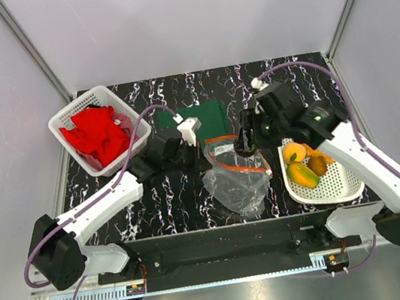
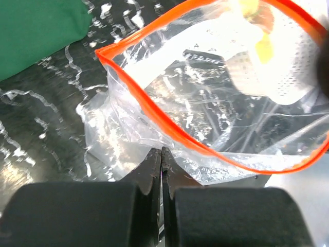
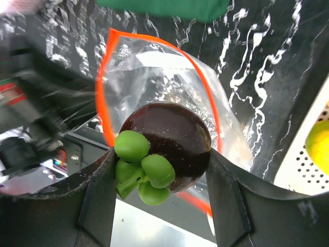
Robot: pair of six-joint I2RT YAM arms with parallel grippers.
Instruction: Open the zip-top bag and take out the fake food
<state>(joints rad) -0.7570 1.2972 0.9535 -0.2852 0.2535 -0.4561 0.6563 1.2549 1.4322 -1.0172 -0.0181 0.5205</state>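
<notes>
The zip-top bag (image 1: 237, 181) hangs over the black marbled counter (image 1: 169, 193) between the arms. It is clear, crinkly plastic, its orange-red zip strip gaping in a wide loop. The left gripper (image 2: 161, 157) is pinched tight on the bag's plastic just below that strip. The right gripper (image 3: 160, 159) clasps a dark purple-brown round fruit (image 3: 172, 136) with a green leafy cap over the open mouth. More fake food (image 1: 302, 174) — orange, yellow-green — sits in the white basket (image 1: 346, 182) at the right.

White arm links (image 1: 102, 202), black joints (image 1: 57, 258); purple cables (image 1: 300, 62); black padded jaws
</notes>
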